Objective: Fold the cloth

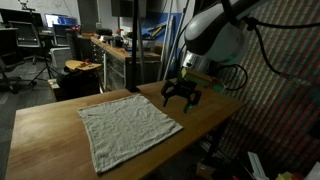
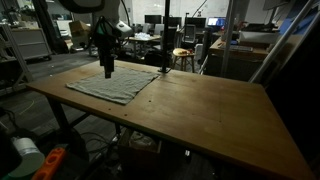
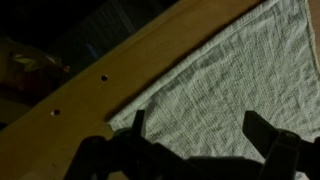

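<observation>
A pale grey-white cloth [image 1: 128, 128] lies flat and spread out on the wooden table [image 1: 50, 125]; it also shows in an exterior view [image 2: 112, 84]. My gripper [image 1: 180, 97] hangs open well above the cloth's corner nearest the robot, also seen in an exterior view [image 2: 106, 70]. In the wrist view the two dark fingers [image 3: 196, 130] stand wide apart over the cloth [image 3: 215, 80], with the cloth's edge and bare wood [image 3: 110, 70] to the left. Nothing is between the fingers.
The table's bare wood [image 2: 210, 110] extends far beyond the cloth. Workbenches with clutter [image 1: 105, 50], chairs and monitors stand behind. A stool [image 2: 181, 57] stands past the table's far edge. Two small holes mark the wood [image 3: 104, 76].
</observation>
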Action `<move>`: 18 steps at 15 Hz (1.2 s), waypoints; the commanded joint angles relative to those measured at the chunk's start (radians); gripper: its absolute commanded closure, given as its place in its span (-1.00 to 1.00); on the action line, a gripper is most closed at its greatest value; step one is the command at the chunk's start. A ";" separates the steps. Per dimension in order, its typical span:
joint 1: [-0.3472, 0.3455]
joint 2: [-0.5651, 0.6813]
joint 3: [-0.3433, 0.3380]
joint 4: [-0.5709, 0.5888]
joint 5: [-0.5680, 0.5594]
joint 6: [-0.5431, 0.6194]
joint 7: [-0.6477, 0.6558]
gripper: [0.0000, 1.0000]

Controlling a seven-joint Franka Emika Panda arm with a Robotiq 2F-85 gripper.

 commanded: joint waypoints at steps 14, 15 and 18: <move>-0.035 0.190 -0.048 -0.024 0.093 0.239 -0.046 -1.00; -0.042 0.201 -0.054 -0.025 0.090 0.250 -0.049 -1.00; -0.054 0.238 -0.064 -0.023 0.087 0.269 -0.059 -1.00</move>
